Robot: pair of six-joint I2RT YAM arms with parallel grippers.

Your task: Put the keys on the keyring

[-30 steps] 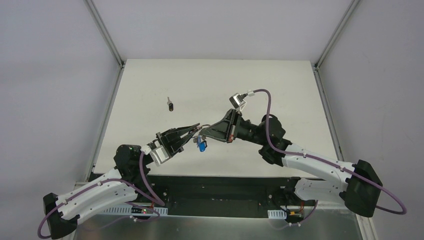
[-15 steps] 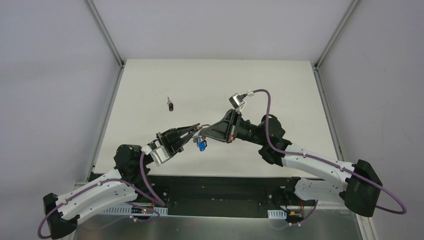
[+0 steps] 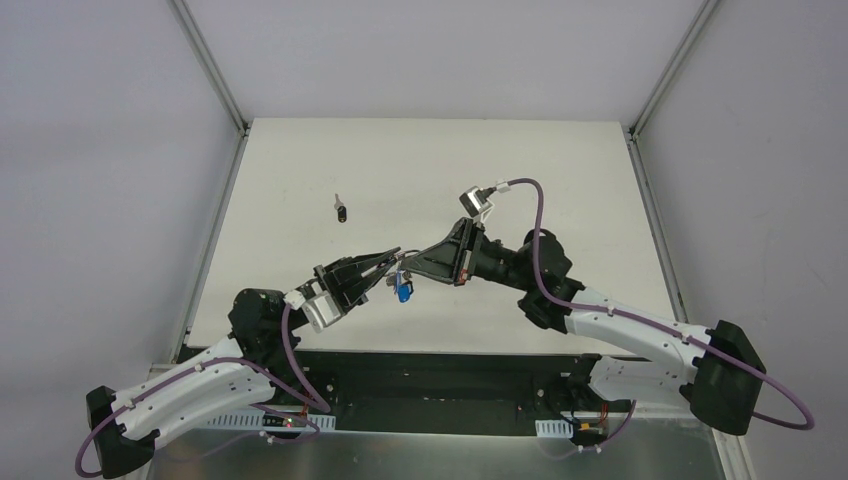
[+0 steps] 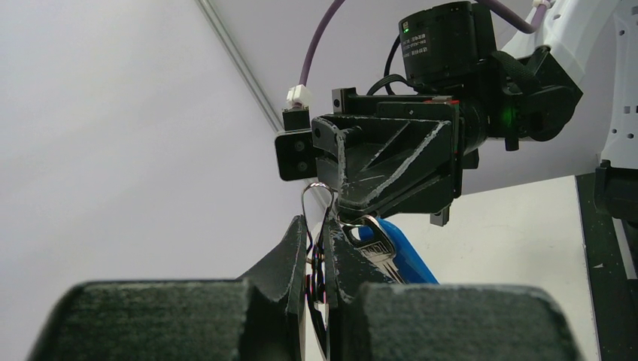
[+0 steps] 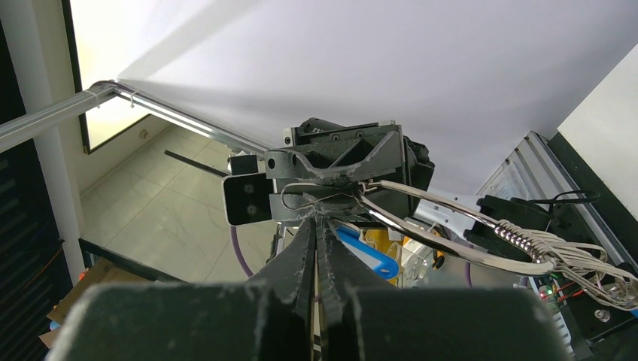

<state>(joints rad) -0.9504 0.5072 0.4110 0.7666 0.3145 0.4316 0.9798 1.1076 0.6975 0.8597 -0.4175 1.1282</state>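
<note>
Both grippers meet tip to tip in the air over the near middle of the table. My left gripper is shut on the keyring, a thin wire loop standing edge-on between its fingers. From the ring hang a blue key tag and a silver key. My right gripper is shut, its tips pinching the keyring from the opposite side. The blue key tag dangles just past them.
A small loose key with a dark head lies on the table at the far left, well away from both arms. White walls and metal frame posts bound the table.
</note>
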